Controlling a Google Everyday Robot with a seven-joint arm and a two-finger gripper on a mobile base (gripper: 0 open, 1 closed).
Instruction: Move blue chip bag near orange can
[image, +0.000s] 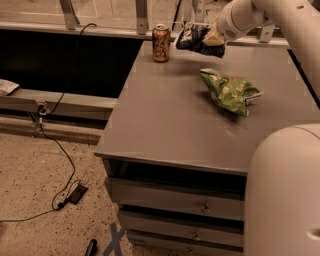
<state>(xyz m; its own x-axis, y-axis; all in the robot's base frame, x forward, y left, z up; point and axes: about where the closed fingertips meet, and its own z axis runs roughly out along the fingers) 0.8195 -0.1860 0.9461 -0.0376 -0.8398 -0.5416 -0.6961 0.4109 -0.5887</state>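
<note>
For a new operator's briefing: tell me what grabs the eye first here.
The end effector holds the blue chip bag above the far edge of the table, just right of the orange can. A bright green snack bag lies crumpled mid-table, right of centre.

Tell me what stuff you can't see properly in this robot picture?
All in the camera view:
- The gripper, at the table's far edge right of the orange can, holds the blue chip bag; whether the bag touches the table is unclear.
- The lettering on the bag and can is too small to read.
- The arm is cut off by the top edge.
- The robot's white body hides the right end of the drawers.
</note>
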